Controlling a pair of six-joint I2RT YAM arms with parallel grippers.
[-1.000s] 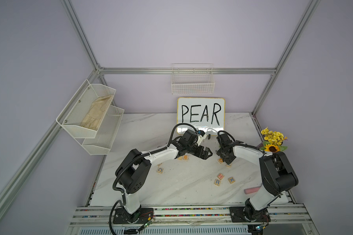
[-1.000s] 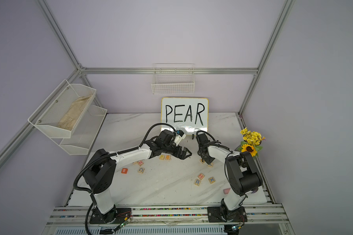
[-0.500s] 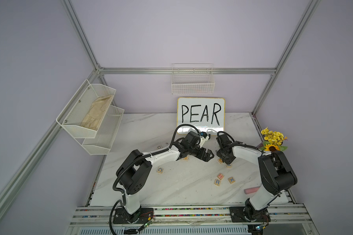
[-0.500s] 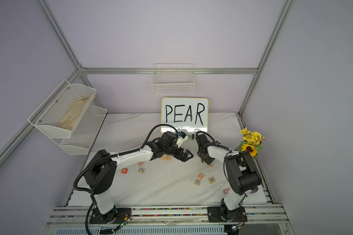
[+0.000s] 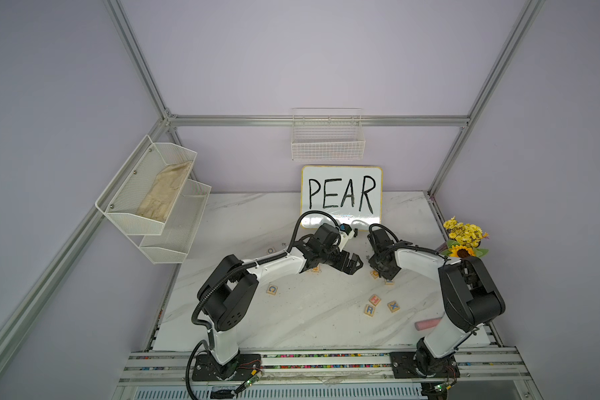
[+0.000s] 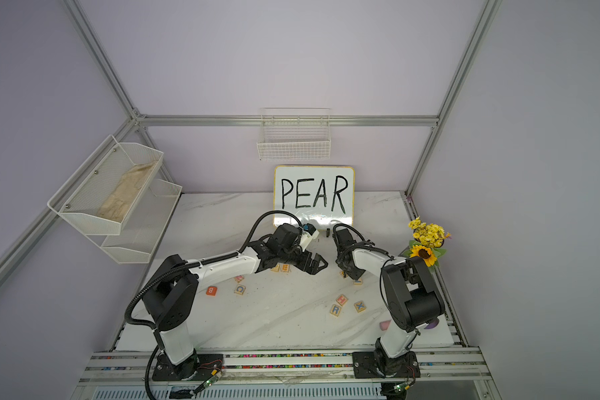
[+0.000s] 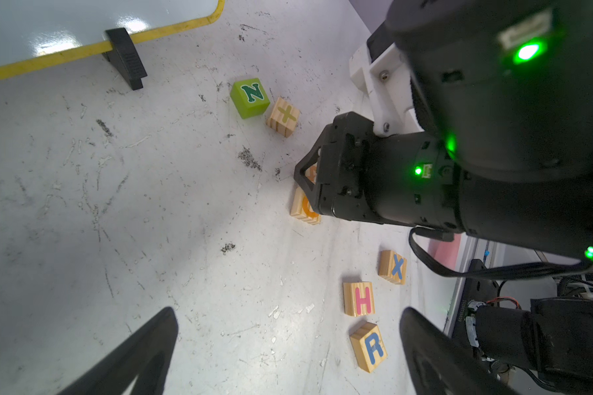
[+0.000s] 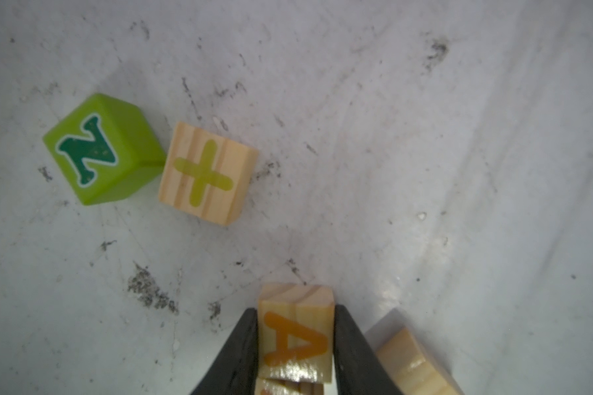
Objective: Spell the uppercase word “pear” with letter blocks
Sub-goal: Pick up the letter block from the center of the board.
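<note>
The left pincer (image 7: 288, 313) stands wide above the scuffed surface (image 7: 117, 205). Blue R block (image 7: 370, 347) lies just beside H block (image 7: 358, 298), near X block (image 7: 392, 266); the right pincer (image 7: 307, 178) covers an orange-lettered block (image 7: 302, 210), perhaps a C.

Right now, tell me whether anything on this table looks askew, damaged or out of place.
Nothing looks broken or spilled. The table is scuffed with dark smudges, and the green N cube sits skewed, its corner touching the plus block. The right gripper grips the A block.
</note>
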